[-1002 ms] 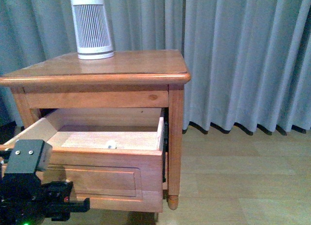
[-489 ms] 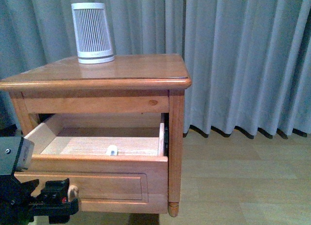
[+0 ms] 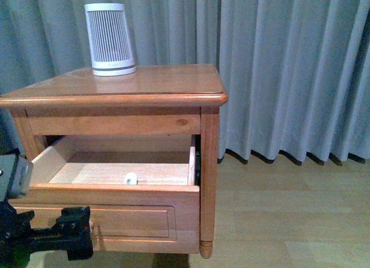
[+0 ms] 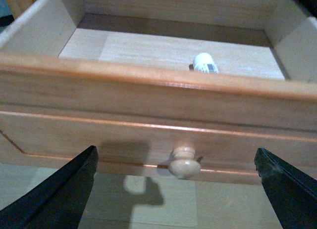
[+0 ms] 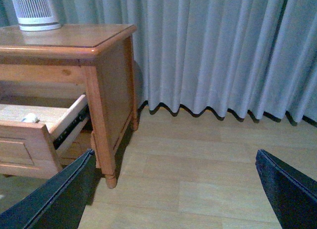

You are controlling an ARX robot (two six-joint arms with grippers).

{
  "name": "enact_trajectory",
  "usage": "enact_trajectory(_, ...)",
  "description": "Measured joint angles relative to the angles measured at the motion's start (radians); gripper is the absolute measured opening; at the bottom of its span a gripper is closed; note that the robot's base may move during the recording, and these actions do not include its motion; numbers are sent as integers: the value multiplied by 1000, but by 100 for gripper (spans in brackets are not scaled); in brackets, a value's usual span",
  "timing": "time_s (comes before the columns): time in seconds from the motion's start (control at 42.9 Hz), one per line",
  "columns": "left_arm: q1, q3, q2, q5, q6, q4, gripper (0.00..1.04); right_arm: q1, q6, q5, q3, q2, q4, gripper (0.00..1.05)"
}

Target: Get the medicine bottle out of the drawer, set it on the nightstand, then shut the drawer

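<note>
The bottle (image 4: 205, 63) is seen lying in the open drawer (image 4: 148, 105), at its near wall. The left tool (image 4: 176, 151) is spread apart before the knob (image 4: 184, 162); the right tool (image 5: 174, 157) is likewise spread.

Nightstand (image 3: 162, 80) before a curtain (image 3: 289, 71), ribbed canister (image 3: 110, 39) on its top at back left, upper drawer (image 3: 115, 194) standing open in front, medicine bottle (image 3: 131, 177) inside near the front wall, left gripper (image 3: 81, 230) before the drawer's knob (image 4: 184, 162).

The tiny white medicine bottle (image 3: 131, 177) lies near the front of the honey-coloured nightstand (image 3: 165, 83)'s open drawer (image 3: 144, 209).
</note>
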State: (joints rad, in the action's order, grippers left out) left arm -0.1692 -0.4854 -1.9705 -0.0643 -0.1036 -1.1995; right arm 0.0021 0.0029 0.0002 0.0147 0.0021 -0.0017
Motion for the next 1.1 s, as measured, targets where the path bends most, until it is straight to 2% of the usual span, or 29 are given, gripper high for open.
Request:
enact_trajectory(0.256,-3,12,255,10,-16,159,98,0,0,0,0,0,0,98)
enact_trajectory(0.489,-31,42,582,39,-7,388,98,0,0,0,0,0,0,98)
enact_trajectory(0.769,-130,129,1145,53,1,867,98,0,0,0,0,0,0,98)
enact_trajectory(0.932,-137,133,1226,38,-4,907,98,0,0,0,0,0,0,98)
enact_trajectory(1.025,-154,208,1242,-197,56,764,80,0,0,1,0,0,0,98)
enact_trajectory(1.095,-121,248,1283,-212,71,755,68,0,0,1,0,0,0,98)
